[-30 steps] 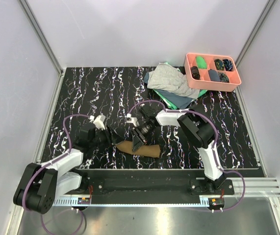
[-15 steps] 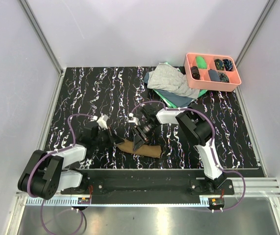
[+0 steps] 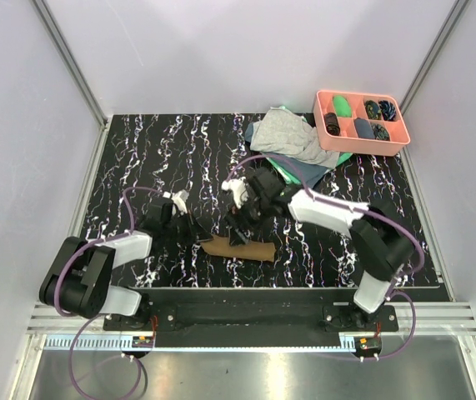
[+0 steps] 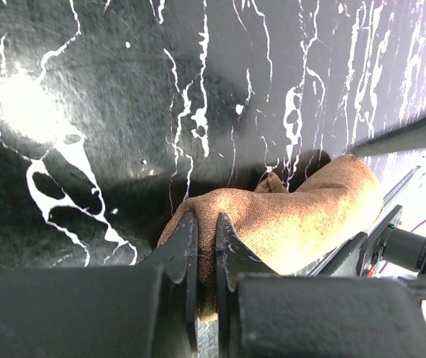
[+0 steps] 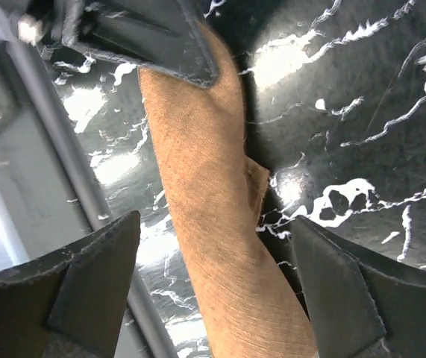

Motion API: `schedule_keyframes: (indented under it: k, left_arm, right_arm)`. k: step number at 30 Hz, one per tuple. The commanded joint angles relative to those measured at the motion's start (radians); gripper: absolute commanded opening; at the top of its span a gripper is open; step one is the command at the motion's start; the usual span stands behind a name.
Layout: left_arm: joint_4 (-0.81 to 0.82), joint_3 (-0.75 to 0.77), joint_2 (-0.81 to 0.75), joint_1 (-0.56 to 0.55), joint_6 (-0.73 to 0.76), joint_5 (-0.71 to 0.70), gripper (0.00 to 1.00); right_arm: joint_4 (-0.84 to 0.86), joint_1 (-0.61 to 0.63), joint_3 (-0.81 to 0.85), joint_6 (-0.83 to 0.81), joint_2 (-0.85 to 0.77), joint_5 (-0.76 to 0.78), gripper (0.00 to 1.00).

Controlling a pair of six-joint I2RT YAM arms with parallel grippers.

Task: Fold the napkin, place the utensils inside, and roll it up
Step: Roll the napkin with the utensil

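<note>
The brown napkin [image 3: 239, 248] lies as a tight roll on the black marbled table near the front edge. My left gripper [image 3: 197, 237] is shut on its left end; in the left wrist view the fingertips [image 4: 185, 239] pinch a fold of the napkin [image 4: 302, 216]. My right gripper [image 3: 239, 232] hovers open over the roll's middle. In the right wrist view its fingers [image 5: 86, 276] straddle the napkin [image 5: 213, 216] with a gap on both sides. The left gripper [image 5: 153, 37] shows at the roll's far end. The utensils are out of view.
A pink tray [image 3: 363, 147] with small dark and green items stands at the back right. A grey cloth [image 3: 292, 137] lies over a green cloth [image 3: 281, 171] beside it. A metal rail [image 3: 263, 312] runs along the table's near edge, just in front of the roll.
My right gripper has opened off the roll and drawn up and back, its arm swinging out to the right. My left gripper has shut on the napkin's left end.
</note>
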Motion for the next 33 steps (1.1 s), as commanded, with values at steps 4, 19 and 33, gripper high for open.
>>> schedule_keyframes:
  k: [4, 19, 33]
  left_arm:
    - [-0.034, 0.091, 0.077, 0.016, 0.043, 0.015, 0.00]
    - [-0.026, 0.146, 0.132, 0.020, 0.049, 0.057, 0.01]
    - [-0.028, 0.166, 0.002, 0.080, 0.016, -0.014, 0.76]
  right_arm:
    - [0.181, 0.218, -0.135, -0.144, -0.109, 0.529, 0.93]
    - [0.066, 0.228, -0.061, -0.184, 0.086, 0.472, 0.87]
    - [-0.058, 0.106, -0.023, 0.108, 0.167, 0.227, 0.45]
